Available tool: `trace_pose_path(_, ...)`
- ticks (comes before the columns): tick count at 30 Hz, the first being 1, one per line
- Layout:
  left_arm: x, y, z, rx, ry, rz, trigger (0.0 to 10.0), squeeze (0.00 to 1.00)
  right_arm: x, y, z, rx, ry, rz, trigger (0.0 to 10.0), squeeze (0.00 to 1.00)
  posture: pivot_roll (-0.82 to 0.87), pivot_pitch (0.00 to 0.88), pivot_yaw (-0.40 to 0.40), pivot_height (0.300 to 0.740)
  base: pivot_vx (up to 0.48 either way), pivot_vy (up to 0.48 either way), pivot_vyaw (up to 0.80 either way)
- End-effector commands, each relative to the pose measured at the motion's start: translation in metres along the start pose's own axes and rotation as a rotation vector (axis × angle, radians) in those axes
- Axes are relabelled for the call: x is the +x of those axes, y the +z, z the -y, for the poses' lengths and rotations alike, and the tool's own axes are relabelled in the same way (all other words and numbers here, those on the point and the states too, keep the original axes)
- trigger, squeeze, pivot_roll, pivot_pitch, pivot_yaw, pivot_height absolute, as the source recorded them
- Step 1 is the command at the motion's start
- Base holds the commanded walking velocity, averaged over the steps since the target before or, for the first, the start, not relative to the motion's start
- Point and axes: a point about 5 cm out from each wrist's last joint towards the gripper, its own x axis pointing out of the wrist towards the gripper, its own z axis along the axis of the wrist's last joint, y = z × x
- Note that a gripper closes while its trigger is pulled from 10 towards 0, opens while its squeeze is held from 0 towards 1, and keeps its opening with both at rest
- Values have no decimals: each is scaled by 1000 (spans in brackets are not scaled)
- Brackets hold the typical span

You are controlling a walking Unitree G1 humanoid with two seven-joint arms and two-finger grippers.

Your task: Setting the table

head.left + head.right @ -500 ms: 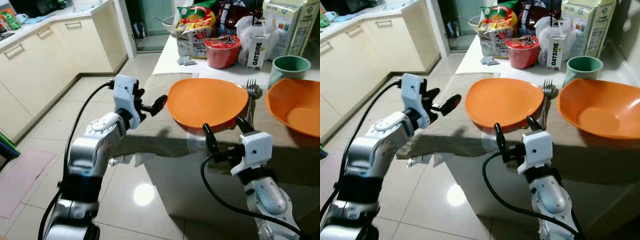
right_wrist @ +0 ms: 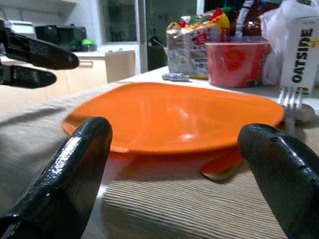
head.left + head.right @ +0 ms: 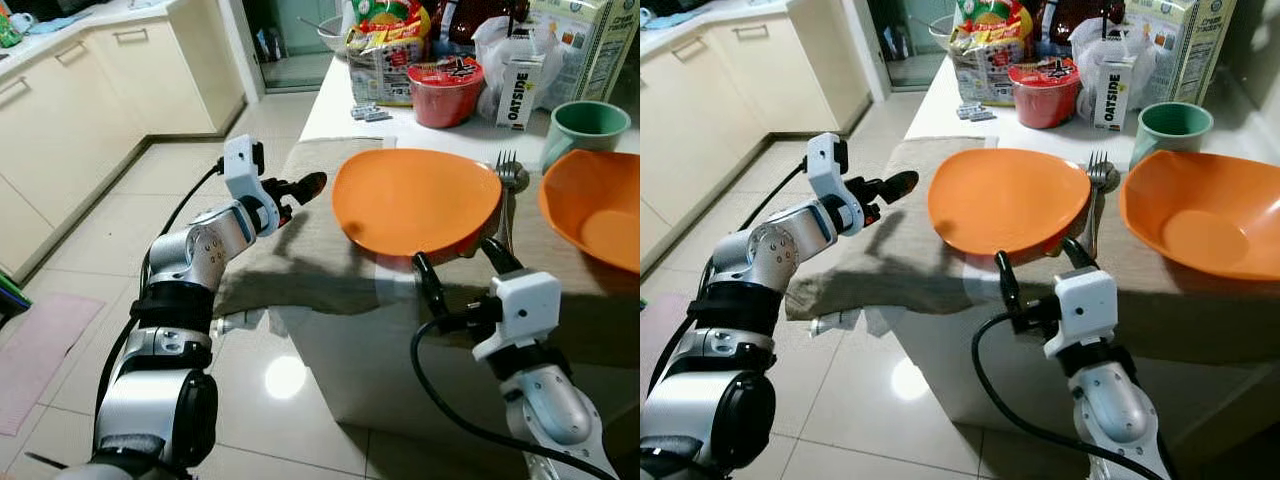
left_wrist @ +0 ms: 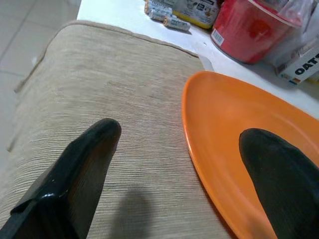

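An orange plate (image 3: 415,200) lies on a beige placemat (image 3: 300,240) at the table's near edge. A fork (image 3: 505,185) rests along its right side, and an orange utensil handle (image 2: 222,167) pokes out from under it. My left gripper (image 3: 300,190) hovers open over the placemat just left of the plate's rim (image 4: 199,144), with nothing between its fingers. In front of the table edge my right gripper (image 3: 455,255) is open, level with the plate's near rim and apart from it. A second orange dish (image 3: 595,215) sits at the right.
Behind the plates stand a green cup (image 3: 585,125), a red noodle bowl (image 3: 445,90), an Oatside carton (image 3: 518,90) and snack bags (image 3: 385,50). Cream kitchen cabinets (image 3: 80,110) line the left. Glossy tiled floor (image 3: 280,390) lies below the table edge.
My left arm has stretched out, carrying its gripper a little farther over the placemat beside the plate's left rim. The right gripper stays by the near rim.
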Motion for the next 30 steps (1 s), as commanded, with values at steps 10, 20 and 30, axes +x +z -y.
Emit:
trace_pose_path(10, 12, -4, 4, -114, -37, -17, 10000, 0, -5, 9, 0, -4, 9, 8, 10000, 0, -333, 48, 186, 740, 0, 0, 0)
trace_pose_path(20, 22, -8, 13, -184, -100, -32, 10000, 0, -8, 7, 2, -2, 15, -6, 10000, 0, -342, 56, 184, 740, 0, 0, 0)
trace_pose_path(30, 25, -19, 13, -176, -125, -49, 10000, 0, -6, 1, 1, 2, 22, -17, 10000, 0, -330, 54, 179, 740, 0, 0, 0)
